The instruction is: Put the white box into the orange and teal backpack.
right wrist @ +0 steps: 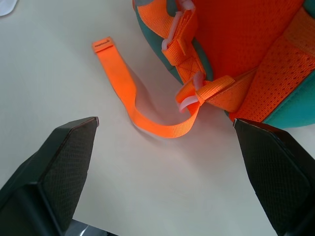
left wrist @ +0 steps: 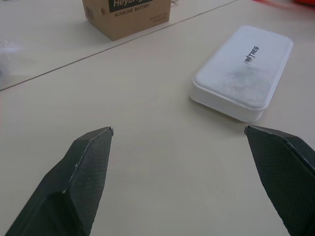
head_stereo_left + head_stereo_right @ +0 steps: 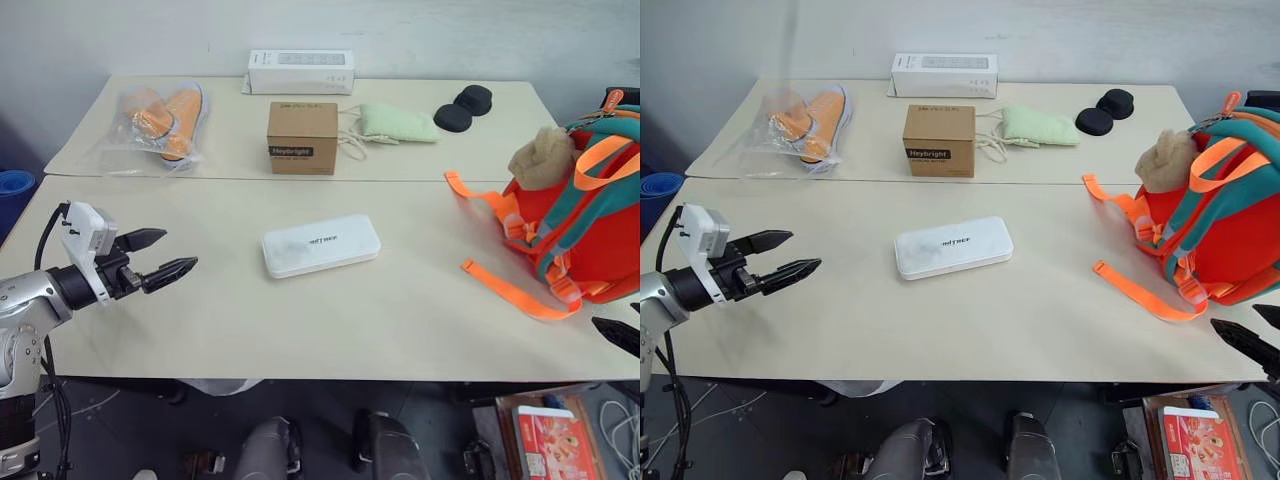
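Both end effectors, left [image 3: 165,254] and right [image 1: 165,130], wide open, empty; white box [image 3: 320,244] untouched mid-table.

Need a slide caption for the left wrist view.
Open left pincer aimed at the white box lying flat on the table, brown carton behind.

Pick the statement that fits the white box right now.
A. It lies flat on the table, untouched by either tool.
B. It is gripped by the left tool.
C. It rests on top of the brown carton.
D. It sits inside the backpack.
A: the white box lies flat on the table, apart from the open left tool and the orange and teal backpack.
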Controlling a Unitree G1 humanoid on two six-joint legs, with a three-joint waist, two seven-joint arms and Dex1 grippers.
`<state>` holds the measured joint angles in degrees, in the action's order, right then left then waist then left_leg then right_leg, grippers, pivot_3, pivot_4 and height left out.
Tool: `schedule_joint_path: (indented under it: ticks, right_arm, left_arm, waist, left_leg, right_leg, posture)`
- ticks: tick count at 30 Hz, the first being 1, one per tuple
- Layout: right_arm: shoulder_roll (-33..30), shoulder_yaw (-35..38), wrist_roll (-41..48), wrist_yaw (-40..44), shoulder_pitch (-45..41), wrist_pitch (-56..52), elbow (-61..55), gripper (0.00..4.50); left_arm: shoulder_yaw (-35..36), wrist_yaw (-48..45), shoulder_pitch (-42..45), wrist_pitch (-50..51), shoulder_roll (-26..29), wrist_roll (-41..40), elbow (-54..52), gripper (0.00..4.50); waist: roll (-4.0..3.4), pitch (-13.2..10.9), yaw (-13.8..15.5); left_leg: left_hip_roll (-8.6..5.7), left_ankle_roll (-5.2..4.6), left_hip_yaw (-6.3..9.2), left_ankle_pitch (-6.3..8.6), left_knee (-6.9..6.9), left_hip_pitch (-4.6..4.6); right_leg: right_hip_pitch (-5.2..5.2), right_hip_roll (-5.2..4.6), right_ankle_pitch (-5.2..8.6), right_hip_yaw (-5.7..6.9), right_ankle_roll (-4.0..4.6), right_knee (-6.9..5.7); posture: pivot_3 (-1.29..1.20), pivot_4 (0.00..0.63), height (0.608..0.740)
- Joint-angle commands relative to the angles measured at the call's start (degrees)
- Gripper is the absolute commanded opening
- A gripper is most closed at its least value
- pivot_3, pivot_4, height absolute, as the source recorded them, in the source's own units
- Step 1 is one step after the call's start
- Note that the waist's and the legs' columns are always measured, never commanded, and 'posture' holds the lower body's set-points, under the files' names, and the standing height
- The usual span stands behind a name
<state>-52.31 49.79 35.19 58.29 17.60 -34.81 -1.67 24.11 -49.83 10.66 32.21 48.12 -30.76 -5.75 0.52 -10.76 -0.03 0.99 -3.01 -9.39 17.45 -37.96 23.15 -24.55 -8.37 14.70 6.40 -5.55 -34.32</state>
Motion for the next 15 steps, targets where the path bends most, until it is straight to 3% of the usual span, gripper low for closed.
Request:
schedule_joint_path:
  ticks: [1, 11, 15]
  right_arm:
    - [0.37, 0.4, -0.12, -0.27, -0.32, 1.34, 0.26, 4.5]
    - [1.02, 0.08, -1.34, -0.87, -0.38, 2.47, 0.23, 4.5]
    - [1.14, -1.63, 0.21, -0.21, -0.52, 1.33, -5.12, 4.5]
  left_arm:
    - [0.18, -0.3, -0.06, -1.15, 1.15, 0.5, -0.98, 4.49]
    - [-0.57, 0.77, 0.21, -0.71, 1.23, 1.57, -0.95, 4.49]
    - [-1.77, 2.79, 0.7, 0.74, 0.42, 1.94, -2.4, 4.49]
  waist:
    - [0.0, 0.0, 0.0]
    - [0.0, 0.0, -0.02]
    - [0.0, 0.0, -0.06]
  left_leg:
    - [0.0, 0.0, 0.0, 0.0, 0.0, 0.0]
    - [0.0, 0.0, -0.01, 0.0, 0.0, 0.0]
    - [0.0, 0.0, 0.0, 0.0, 0.0, -0.01]
  right_leg:
    - [0.0, 0.0, 0.0, 0.0, 0.0, -0.01]
    - [-0.01, 0.01, 0.0, 0.0, 0.0, -0.02]
    - [-0.01, 0.01, 0.0, 0.0, 0.0, -0.02]
  posture:
    - [0.0, 0.15, 0.74]
    - [0.0, 0.15, 0.74]
    - [0.0, 0.15, 0.74]
